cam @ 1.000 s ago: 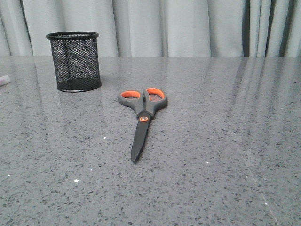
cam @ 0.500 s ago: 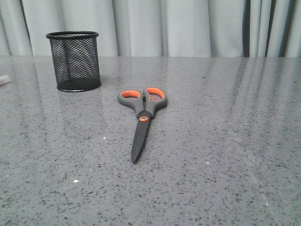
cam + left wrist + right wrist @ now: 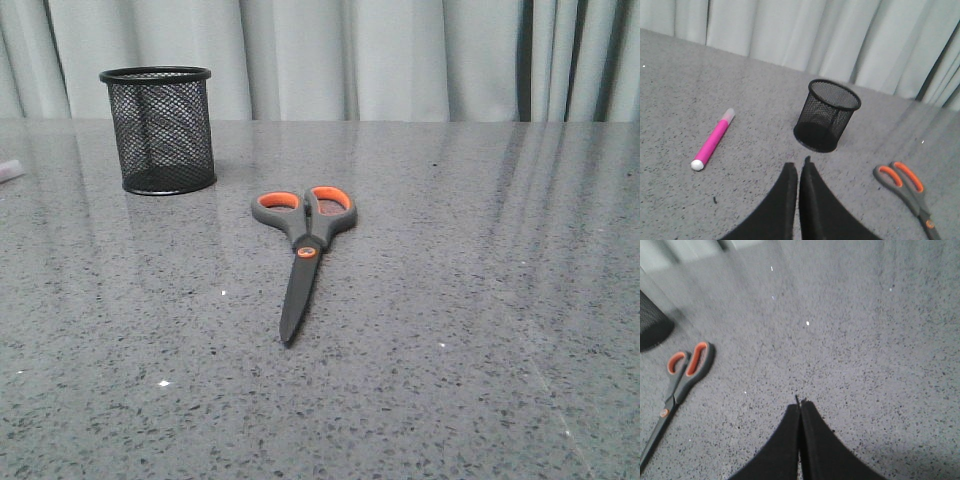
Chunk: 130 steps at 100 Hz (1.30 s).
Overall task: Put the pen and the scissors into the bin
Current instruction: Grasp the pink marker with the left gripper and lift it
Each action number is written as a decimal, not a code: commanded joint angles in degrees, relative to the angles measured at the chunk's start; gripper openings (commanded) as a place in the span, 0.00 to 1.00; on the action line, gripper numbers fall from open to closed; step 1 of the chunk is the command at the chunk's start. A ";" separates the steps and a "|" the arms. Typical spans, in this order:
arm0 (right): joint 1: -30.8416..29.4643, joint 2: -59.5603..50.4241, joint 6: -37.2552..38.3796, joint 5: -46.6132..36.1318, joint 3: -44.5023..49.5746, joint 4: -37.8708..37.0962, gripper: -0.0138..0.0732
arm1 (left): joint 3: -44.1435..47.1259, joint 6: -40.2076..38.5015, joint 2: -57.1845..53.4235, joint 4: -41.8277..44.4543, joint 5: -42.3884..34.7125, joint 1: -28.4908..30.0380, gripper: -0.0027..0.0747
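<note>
The scissors [image 3: 303,243] lie flat on the grey table, shut, handles towards the curtain; they also show in the left wrist view [image 3: 907,189] and the right wrist view [image 3: 678,381]. The bin [image 3: 159,129] stands upright at the back left, empty as far as I can see; it also shows in the left wrist view [image 3: 829,116]. The pen [image 3: 713,139] lies flat on the table, to the side of the bin away from the scissors; only its pale cap end [image 3: 8,170] shows at the front view's left edge. My left gripper [image 3: 798,167] is shut and empty, above the table short of the bin. My right gripper [image 3: 800,405] is shut and empty, over bare table beside the scissors.
A grey speckled table [image 3: 480,300] fills the front view. A pale curtain [image 3: 380,55] hangs behind its far edge. Neither arm shows in the front view.
The front view has shifted by a pixel or two; nothing on the table has visibly moved.
</note>
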 commanded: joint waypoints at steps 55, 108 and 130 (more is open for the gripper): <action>-0.34 11.89 -3.25 5.58 -11.46 -1.04 0.50 | -14.14 6.14 19.42 1.52 7.16 0.21 0.21; -0.24 14.28 -5.76 5.53 -14.46 -0.84 0.56 | -22.20 8.86 36.60 5.22 8.93 0.21 0.51; -0.24 14.71 -7.33 5.90 -14.74 -0.84 0.56 | -30.78 8.86 50.87 11.19 12.13 0.21 0.51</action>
